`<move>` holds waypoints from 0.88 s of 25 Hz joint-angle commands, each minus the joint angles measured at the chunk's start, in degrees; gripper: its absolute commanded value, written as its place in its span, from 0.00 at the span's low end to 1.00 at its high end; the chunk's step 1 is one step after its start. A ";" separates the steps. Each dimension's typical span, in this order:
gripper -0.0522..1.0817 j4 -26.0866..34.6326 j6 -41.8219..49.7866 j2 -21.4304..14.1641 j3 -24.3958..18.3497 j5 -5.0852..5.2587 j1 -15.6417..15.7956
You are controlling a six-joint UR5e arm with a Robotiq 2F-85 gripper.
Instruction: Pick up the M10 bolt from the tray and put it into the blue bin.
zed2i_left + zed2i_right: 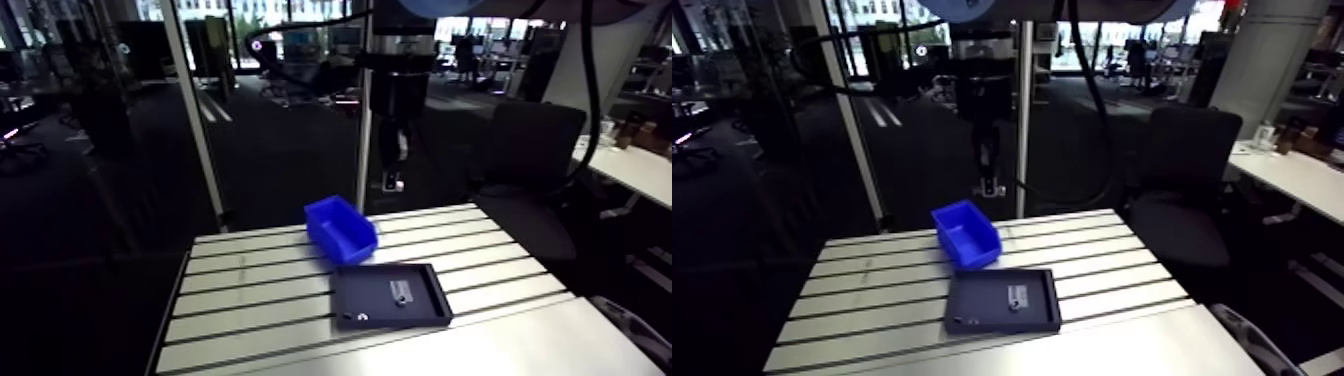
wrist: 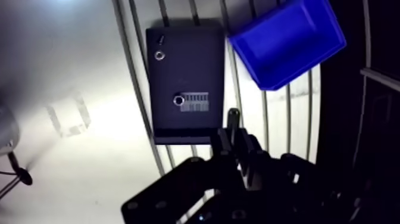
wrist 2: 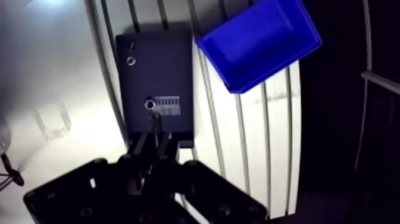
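Gripper (image 2: 233,114), nearest the wrist camera: its two fingers are seen closed on the bolt, the tips hanging above the near edge of the tray (image 2: 186,68). In the arm view the gripper is held high above the far side of the table (image 1: 250,290).

Surface: a slotted aluminium table, its grooves running lengthwise, joined on one side by a plain pale surface; a dim room lies behind. A faint reflection is seen on the pale part, well apart from the tray.

Containers: a dark, flat, rectangular tray is laid on the slotted part. A nut (image 2: 178,100), shown as a bright ring, rests in the tray just beside a striped patch (image 2: 197,102), ahead of the fingertips. A smaller ring (image 2: 159,55) and a tiny screw (image 2: 161,39) lie in the tray's far corner. A blue bin (image 2: 286,36) stands askew, just beside the tray's other far corner, its open top upward and its blue floor in view.
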 commanded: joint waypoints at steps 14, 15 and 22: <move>0.99 0.21 -28.06 8.03 -8.58 -0.02 4.25; 0.99 0.13 -28.06 8.21 -8.67 -0.20 4.43; 0.99 -0.05 -28.06 11.20 -10.60 -0.28 4.87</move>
